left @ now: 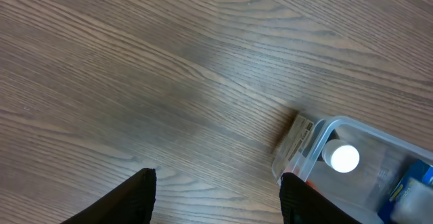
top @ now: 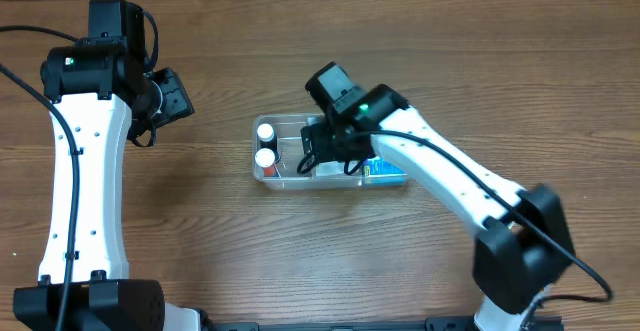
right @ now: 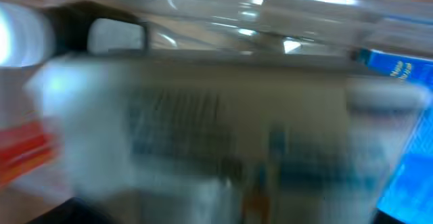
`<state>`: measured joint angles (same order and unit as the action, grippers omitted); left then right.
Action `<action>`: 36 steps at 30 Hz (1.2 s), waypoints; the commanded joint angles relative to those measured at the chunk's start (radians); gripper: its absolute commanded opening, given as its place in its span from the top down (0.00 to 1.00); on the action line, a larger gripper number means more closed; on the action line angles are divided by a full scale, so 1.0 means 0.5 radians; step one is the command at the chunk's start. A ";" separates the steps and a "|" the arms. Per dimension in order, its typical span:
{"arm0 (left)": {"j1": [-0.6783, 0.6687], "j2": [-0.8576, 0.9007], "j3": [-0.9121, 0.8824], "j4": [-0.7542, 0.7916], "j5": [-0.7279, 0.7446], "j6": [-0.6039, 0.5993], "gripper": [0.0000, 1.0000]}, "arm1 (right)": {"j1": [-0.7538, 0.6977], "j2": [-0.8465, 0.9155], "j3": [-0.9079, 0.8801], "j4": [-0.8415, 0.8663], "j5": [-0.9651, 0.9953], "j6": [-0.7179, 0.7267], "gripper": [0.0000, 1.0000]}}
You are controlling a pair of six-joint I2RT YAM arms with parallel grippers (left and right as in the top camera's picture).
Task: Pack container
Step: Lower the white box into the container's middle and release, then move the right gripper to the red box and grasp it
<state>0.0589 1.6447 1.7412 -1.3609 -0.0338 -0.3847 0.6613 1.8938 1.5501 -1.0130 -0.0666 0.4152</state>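
The clear plastic container (top: 290, 183) lies at the table's middle. Two white-capped bottles (top: 265, 143) stand in its left end and a blue box (top: 385, 169) lies in its right end. My right gripper (top: 328, 156) reaches down into the container's middle. In the right wrist view a blurred white box (right: 223, 136) fills the frame and hides the fingers; it looks held, with the container wall (right: 203, 21) and the blue box (right: 413, 176) behind it. My left gripper (top: 185, 99) is open and empty, left of the container (left: 318, 132).
The left wrist view shows bare wood under the open fingers (left: 216, 183), a label on the container's corner (left: 298, 139) and one bottle cap (left: 344, 158). The right arm's base (top: 520, 261) stands at the front right.
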 commanded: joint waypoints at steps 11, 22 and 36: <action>-0.001 -0.044 0.042 0.008 0.002 0.045 0.39 | -0.005 0.099 -0.026 0.020 0.183 0.069 0.16; -0.001 -0.044 0.042 0.005 0.002 0.054 0.39 | -0.061 -0.037 0.046 -0.129 0.449 0.072 0.00; -0.001 -0.044 0.042 0.030 0.002 0.076 0.39 | -1.930 -0.687 -0.459 -0.670 0.202 -0.005 0.00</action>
<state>0.0589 1.6447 1.7416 -1.3537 -0.0341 -0.3626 -0.2588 1.5459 1.4616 -1.3857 0.0845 0.4965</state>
